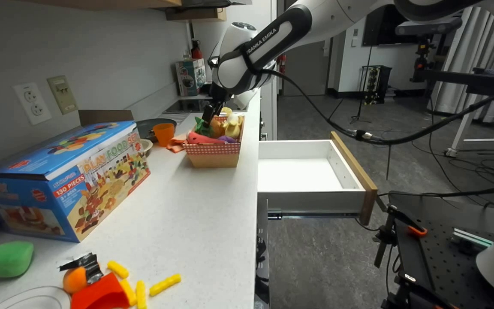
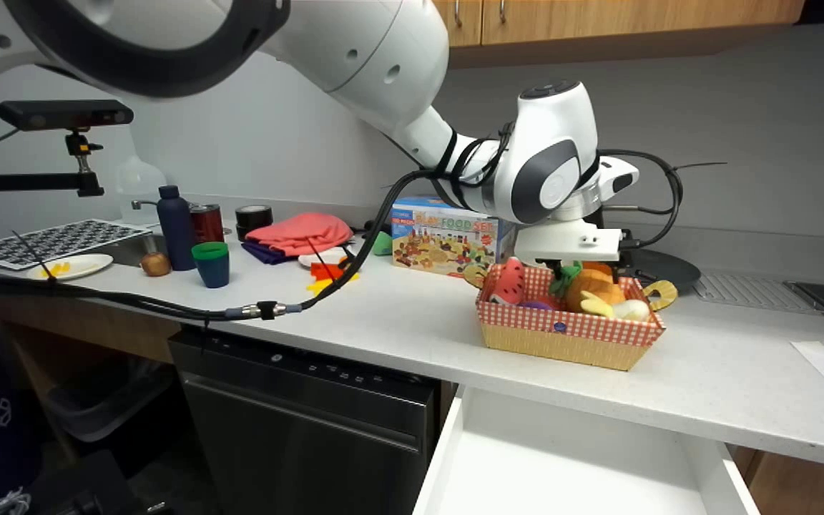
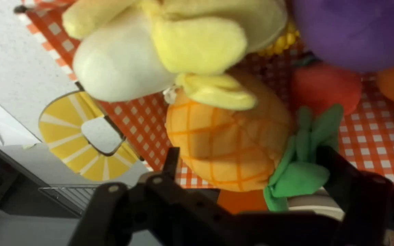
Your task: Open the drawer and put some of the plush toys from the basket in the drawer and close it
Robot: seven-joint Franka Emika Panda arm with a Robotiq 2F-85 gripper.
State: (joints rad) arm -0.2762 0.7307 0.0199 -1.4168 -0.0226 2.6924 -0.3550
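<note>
A white counter (image 1: 200, 210) along the wall (image 1: 114, 51) bears the basket (image 1: 212, 160).

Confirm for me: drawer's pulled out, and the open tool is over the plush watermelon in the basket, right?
Right except for the fruit: the wrist view shows the open tool over the plush pineapple in the basket. The drawer is pulled out, as you say.

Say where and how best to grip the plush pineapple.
Probably grip the plush pineapple by its rounded orange body, from above: it lies on its side, leaves at one end, and the walls of the basket would hinder a sideways approach. The thin leaves look a poorer hold. Avoid the yellow banana peel overlapping the body in the wrist view.
</note>
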